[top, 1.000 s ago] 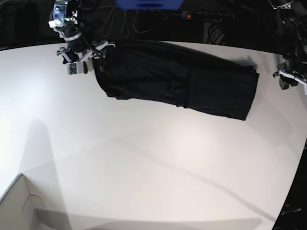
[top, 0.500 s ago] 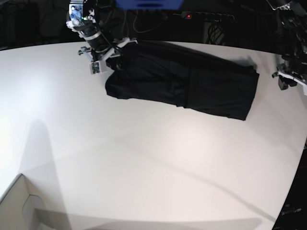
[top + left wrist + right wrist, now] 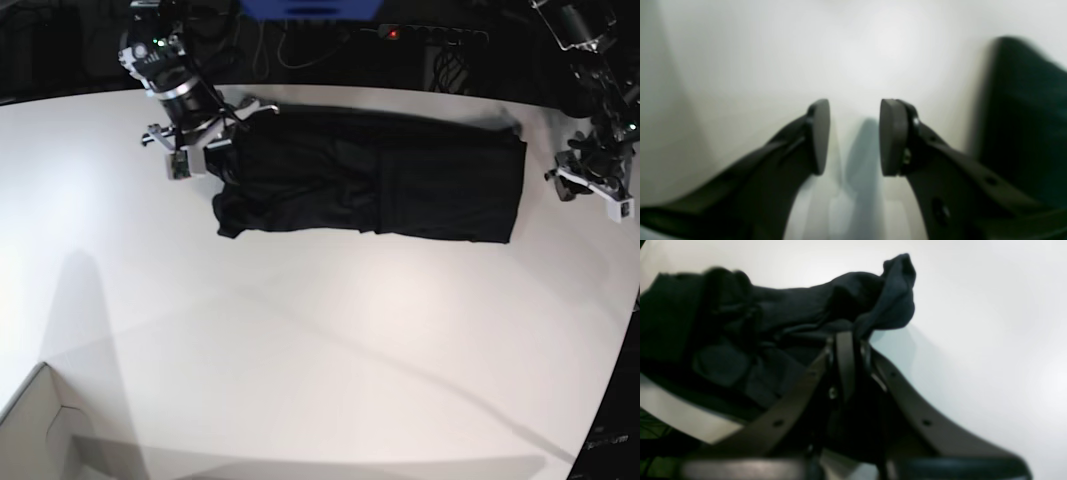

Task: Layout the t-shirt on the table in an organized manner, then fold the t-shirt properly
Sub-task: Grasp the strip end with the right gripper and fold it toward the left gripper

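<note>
Lying folded lengthwise on the white bench (image 3: pixel 300 330), the black t-shirt (image 3: pixel 400 185), one end pinched in the closed right pincer (image 3: pixel 847 340), left pincer (image 3: pixel 853 136) held apart, empty, beside the other end.

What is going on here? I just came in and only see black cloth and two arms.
A two-armed robot is folding a black t-shirt on the white table. The right gripper has its jaws shut on a bunched bit of fabric at one end of the shirt. The left gripper hangs beside the other end with its jaws apart and nothing between them. The shirt lies stretched in a long band, not yet neatly folded.
</note>
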`<state>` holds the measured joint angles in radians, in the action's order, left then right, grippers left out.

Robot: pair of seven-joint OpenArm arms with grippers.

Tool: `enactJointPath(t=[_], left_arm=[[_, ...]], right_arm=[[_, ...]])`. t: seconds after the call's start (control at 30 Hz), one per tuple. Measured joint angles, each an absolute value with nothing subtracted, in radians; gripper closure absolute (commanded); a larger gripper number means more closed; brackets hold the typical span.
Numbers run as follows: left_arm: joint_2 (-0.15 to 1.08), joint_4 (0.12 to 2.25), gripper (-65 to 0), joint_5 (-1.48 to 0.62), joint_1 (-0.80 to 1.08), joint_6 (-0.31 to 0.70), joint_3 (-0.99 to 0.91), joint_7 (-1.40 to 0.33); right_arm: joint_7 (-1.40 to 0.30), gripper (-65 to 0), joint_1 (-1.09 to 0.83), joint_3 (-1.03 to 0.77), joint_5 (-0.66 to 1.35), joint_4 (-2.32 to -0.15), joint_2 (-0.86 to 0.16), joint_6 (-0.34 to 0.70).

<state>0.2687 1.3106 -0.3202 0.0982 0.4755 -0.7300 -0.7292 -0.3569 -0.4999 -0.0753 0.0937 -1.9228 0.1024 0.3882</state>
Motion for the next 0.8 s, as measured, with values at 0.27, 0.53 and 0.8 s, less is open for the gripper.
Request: enactJointPath(t=[0.27, 0.53, 0.8], left_arm=[[0.245, 1.325, -24.0, -0.309, 0.109, 0.479, -0.627, -0.691], [0.216, 1.386, -24.0, -0.322, 0.177, 0.479, -0.598, -0.661], [0.199, 1.469, -24.0, -0.317, 0.251, 0.48, -0.595, -0.679]], right_arm=[[-0.356, 0.0, -0.5, 0.033, 0.092, -1.96, 0.095, 0.387], [-0.359, 0.0, -0.424, 0.205, 0.088, -1.962, 0.094, 0.385], [-0.356, 0.0, -0.3, 0.402, 0.067, -1.916, 0.135, 0.381]])
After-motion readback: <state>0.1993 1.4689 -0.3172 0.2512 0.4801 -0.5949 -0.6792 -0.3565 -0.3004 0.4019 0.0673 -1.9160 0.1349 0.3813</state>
